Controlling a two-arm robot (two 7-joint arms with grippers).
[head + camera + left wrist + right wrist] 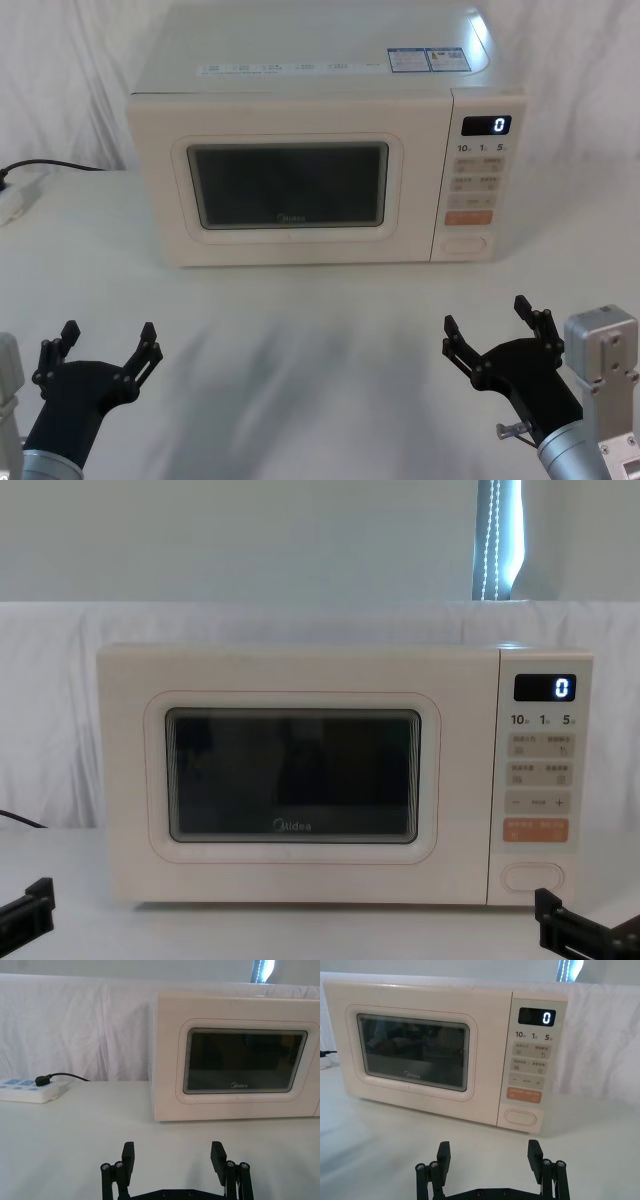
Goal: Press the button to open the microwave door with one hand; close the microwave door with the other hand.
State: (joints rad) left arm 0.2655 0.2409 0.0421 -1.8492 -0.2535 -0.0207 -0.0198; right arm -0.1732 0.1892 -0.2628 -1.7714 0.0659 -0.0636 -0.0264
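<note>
One bench [300, 340], white-covered. One microwave [320, 150] stands ahead of both tools. One microwave door [290, 185], closed, marked "Midea", lies ahead of the left tool [95, 345]. One display [486, 126] reads "0"; keys below read "10", "1", "5". One button [464, 243], at the panel's foot, lies ahead of the right tool [485, 325]. Both tools hover low with fingers spread, holding nothing.

Microwave door [290, 185] occupies the oven's left front; button [465, 243] sits at the control panel's [478, 175] bottom centre. Power strip [15, 200] lies far left on the table [300, 350].
</note>
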